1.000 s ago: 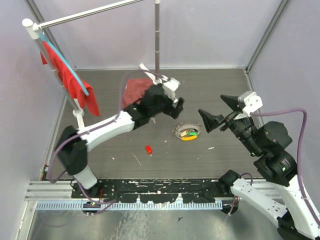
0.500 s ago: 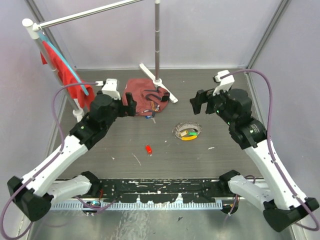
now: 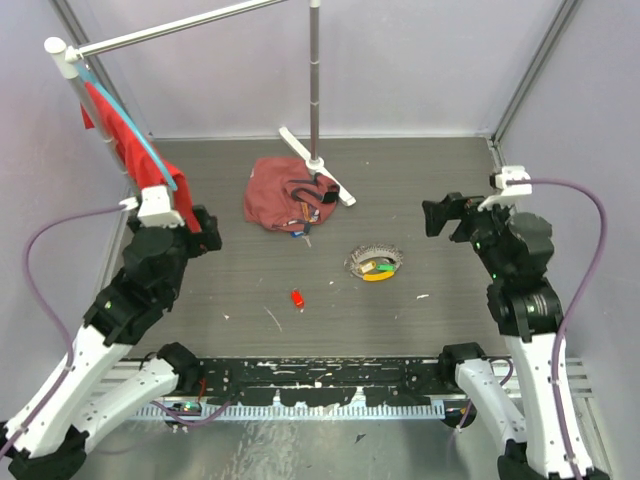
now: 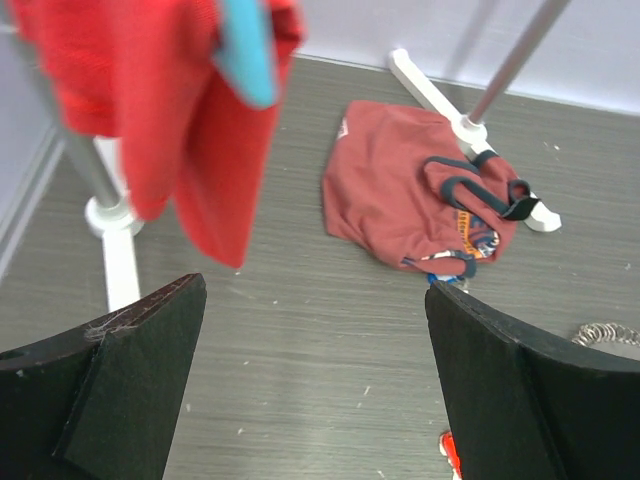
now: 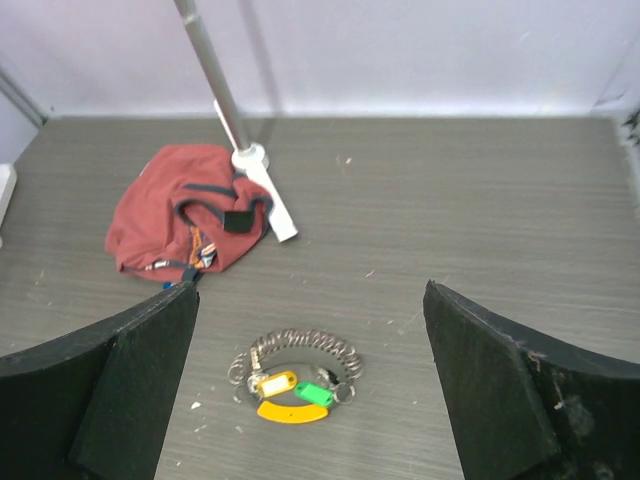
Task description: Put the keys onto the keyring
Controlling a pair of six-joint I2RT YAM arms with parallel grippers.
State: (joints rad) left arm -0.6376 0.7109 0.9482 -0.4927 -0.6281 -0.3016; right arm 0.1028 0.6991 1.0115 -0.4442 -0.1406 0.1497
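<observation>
The keyring [image 3: 375, 256], a silvery coil of wire, lies flat on the grey table right of centre. Yellow and green key tags [image 3: 378, 270] rest at its near edge. In the right wrist view the keyring [image 5: 300, 349] lies below and between the fingers, with the yellow tag [image 5: 272, 383] and the green tag [image 5: 313, 393] inside the loop. A small red key tag [image 3: 297, 298] lies apart to the left. My left gripper [image 3: 203, 232] hovers open at the far left. My right gripper [image 3: 447, 215] hovers open to the right of the keyring. Neither holds anything.
A crumpled maroon bag [image 3: 285, 198] lies behind the keyring, against the white foot of a metal pole stand [image 3: 316, 165]. A red cloth [image 3: 140, 165] hangs on a rack at the left, close to the left arm. Grey walls enclose the table.
Both arms have drawn back from the table's middle, the left swinging far left toward the rack and the right swinging right. Both grippers stayed open.
</observation>
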